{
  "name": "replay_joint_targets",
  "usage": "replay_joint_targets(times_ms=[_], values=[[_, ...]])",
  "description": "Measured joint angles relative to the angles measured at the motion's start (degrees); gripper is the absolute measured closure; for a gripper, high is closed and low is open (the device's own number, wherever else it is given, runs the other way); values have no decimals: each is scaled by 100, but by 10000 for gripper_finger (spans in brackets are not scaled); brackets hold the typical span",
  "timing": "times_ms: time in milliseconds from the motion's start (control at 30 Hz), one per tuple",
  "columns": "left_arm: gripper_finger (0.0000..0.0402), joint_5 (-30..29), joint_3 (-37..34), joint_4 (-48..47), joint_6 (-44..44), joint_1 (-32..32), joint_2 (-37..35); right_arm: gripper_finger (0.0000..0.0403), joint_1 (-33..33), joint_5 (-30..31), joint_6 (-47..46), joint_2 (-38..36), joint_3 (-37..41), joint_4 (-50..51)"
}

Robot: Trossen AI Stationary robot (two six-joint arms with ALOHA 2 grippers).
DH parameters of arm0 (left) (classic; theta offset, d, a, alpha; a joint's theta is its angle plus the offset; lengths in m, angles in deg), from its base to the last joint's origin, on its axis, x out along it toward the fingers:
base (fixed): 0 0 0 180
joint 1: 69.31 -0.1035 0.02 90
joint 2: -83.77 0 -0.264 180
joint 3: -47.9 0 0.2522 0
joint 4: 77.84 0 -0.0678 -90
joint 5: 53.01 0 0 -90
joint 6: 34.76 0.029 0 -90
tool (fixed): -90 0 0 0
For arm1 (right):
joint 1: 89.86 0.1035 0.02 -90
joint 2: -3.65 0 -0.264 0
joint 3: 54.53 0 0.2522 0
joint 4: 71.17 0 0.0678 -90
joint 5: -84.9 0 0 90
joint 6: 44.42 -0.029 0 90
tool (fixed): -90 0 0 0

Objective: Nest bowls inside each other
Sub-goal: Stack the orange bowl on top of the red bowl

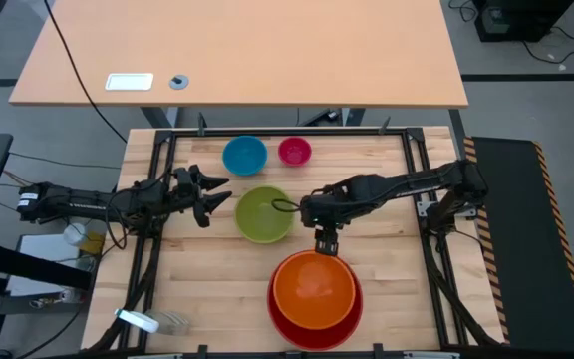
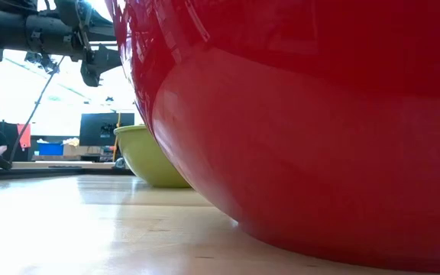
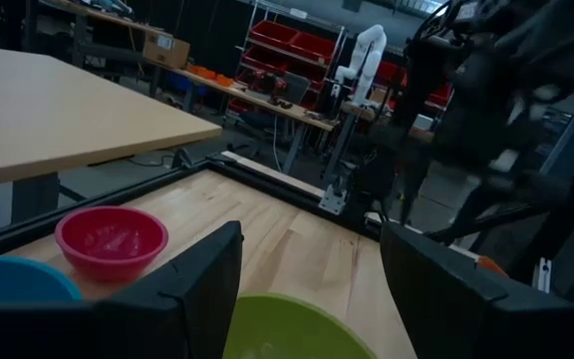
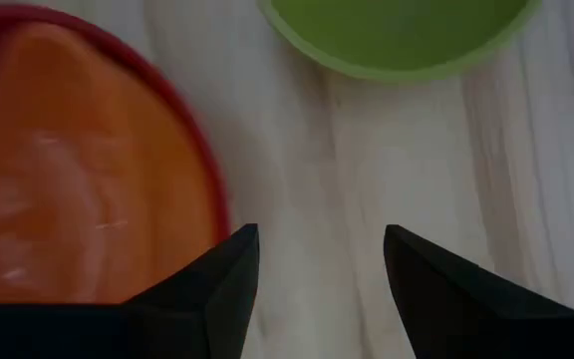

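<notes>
The orange bowl (image 1: 313,287) sits nested inside the red bowl (image 1: 307,329) near the table's front edge; both show in the right wrist view as the orange bowl (image 4: 78,170) and the red bowl's rim (image 4: 202,160). A green bowl (image 1: 263,213) stands at mid-table, with a blue bowl (image 1: 244,155) and a pink bowl (image 1: 294,151) behind it. My right gripper (image 1: 326,242) hangs open above the bare wood between the green bowl and the orange one, fingers pointing down, holding nothing. My left gripper (image 1: 217,191) waits open at the left, level, beside the green bowl.
Black frame rails (image 1: 157,150) run around the wooden table top. A roll of tape (image 1: 138,320) lies at the near left corner. A second, lighter table (image 1: 237,50) stands behind. In the low view the red bowl (image 2: 304,130) fills most of the picture.
</notes>
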Motion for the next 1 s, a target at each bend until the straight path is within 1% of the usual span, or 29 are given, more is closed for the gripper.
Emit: replay_joint_targets(times_ms=[100, 233, 333, 433, 533, 633, 767, 867, 1000], values=[[159, 126, 0, -64, 2, 0, 0, 185, -57, -346, 141, 209, 79, -132], [159, 131, 0, -110, 83, 2, 0, 186, -28, -404, 178, 359, 77, -153], [159, 132, 0, -117, 142, 2, -1, 186, -41, -513, 115, 346, 27, 105], [159, 134, 0, -113, 142, 2, -2, 186, -49, -357, 98, 74, -209, 336], [159, 135, 0, -113, 140, 2, -1, 186, 83, -297, 419, -209, -262, 264], [159, 136, 0, -101, 140, 2, -2, 186, 302, -382, 729, -181, -227, 153], [159, 136, 0, -72, 151, -15, -2, 186, 490, -454, 936, -121, 58, -119], [159, 136, 0, -72, 155, -16, -1, 186, 500, -378, 970, -118, 276, -411], [159, 136, 0, -61, 151, -15, -2, 186, 438, -249, 922, -114, 381, -400]])
